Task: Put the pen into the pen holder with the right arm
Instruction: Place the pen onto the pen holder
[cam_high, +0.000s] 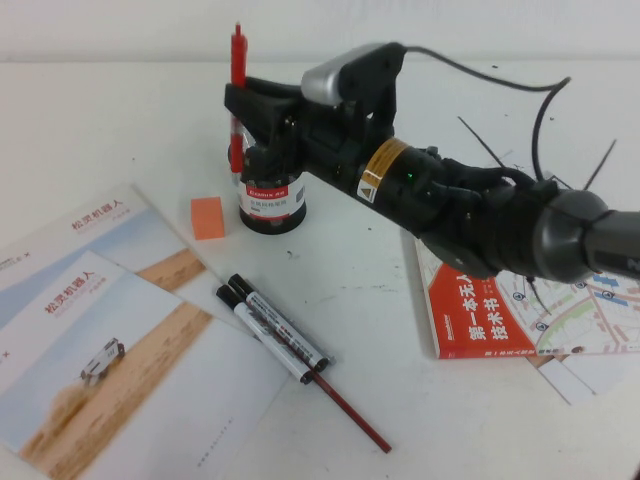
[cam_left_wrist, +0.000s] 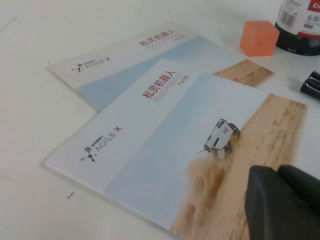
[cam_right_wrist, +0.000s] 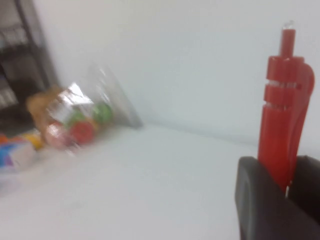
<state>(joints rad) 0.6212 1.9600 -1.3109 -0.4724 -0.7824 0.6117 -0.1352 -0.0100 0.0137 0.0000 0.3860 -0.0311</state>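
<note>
You are at the insertion step. The right arm reaches in from the right across the table, and its right gripper holds the pen upright, clenched on the barrel, at the pen holder's left edge, not yet centred over it. In the high view the pen's lower end shows below the fingers, still outside the cup, in front of its left edge. The right wrist view shows the red clip end standing straight up between the dark fingers.

Your next move, as I judge it, is to centre the pen over the cup, lower the tip past the rim, keep the pen vertical, then release and lift straight up so the fingers do not drag the light cup over.

Around you: two brochures lie at the left front, and a map book sits under the right arm. Two black-capped markers and a thin dark-red stick lie in front, well apart from the cup. An orange cube stands just beside the holder on its left; nothing blocks the mouth.

The left gripper hovers parked over the nearer brochure's edge; it is shut, holding nothing.
</note>
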